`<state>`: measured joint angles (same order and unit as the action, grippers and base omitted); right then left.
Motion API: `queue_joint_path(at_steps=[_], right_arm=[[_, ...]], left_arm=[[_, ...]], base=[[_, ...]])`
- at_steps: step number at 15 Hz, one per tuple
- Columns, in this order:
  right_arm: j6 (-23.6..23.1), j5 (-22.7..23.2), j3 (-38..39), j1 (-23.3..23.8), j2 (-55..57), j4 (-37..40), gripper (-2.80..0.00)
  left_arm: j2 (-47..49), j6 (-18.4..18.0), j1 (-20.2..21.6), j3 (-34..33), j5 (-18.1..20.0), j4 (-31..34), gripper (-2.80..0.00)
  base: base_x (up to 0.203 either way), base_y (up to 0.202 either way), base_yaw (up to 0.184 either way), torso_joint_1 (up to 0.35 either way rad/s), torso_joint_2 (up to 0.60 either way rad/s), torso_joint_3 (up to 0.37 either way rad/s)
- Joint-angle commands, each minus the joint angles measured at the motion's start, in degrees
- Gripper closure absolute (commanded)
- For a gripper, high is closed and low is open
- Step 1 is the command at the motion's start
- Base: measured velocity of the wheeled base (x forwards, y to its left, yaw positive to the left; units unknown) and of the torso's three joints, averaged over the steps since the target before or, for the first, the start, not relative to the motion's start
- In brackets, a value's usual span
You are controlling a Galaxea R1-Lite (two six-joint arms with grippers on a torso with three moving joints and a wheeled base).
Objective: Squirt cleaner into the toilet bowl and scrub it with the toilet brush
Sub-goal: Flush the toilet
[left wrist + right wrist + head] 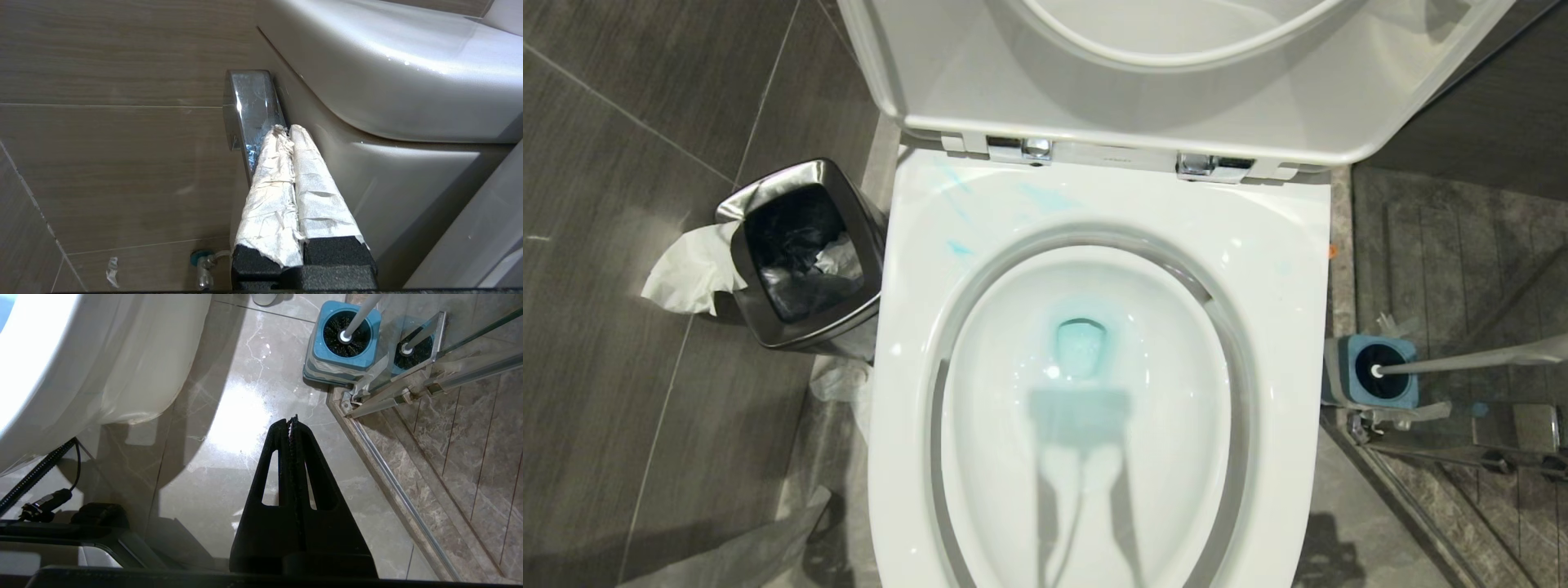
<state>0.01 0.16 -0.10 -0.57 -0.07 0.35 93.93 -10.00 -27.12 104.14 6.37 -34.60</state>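
while blue-tinted water is sitting in the toilet bowl [1086, 425], the toilet brush [1462, 359] is standing in its holder [1372, 371] beside it. the left gripper [288, 130], fingers pressed together and empty, is at the chrome flush lever on the toilet tank; the right gripper [292, 422], likewise closed and empty, is hanging over the floor [241, 428].

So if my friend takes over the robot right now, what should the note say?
Left gripper: fingers shut, empty, up beside the toilet tank at the chrome flush lever.
Right gripper: fingers shut, empty, hanging over the floor.
Toilet brush: in its blue holder on the robot's right.
Cleaner bottle: not in view.
Done: blue cleaner sits in the toilet bowl, with smears on the rim.
Left: pick up the brush and scrub, if that has not been done yet.
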Motion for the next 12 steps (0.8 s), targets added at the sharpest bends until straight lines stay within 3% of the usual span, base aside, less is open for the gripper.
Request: queue_joint_path(at_steps=[1,3,6,12], right_arm=[[-0.01,0.02,0.01,-0.04,0.07,0.00,0.00],[-0.01,0.02,0.01,-0.04,0.07,0.00,0.00],[-0.01,0.02,0.01,-0.04,0.07,0.00,0.00],[-0.01,0.02,0.01,-0.04,0.07,0.00,0.00]], left_arm=[[4.47,-0.15,0.05,3.91,-0.04,0.16,0.00],[6.65,-0.45,0.23,7.04,-0.04,0.23,0.00],[7.31,-0.55,0.32,6.54,-0.13,0.15,0.00],[7.32,-0.37,0.32,0.04,-0.45,-1.63,0.00]], base=[[0.000,0.000,0.000,0.000,0.00,0.000],[0.000,0.000,0.000,0.000,0.00,0.000],[0.000,0.000,0.000,0.000,0.00,0.000],[0.000,0.000,0.000,0.000,0.00,0.000]])
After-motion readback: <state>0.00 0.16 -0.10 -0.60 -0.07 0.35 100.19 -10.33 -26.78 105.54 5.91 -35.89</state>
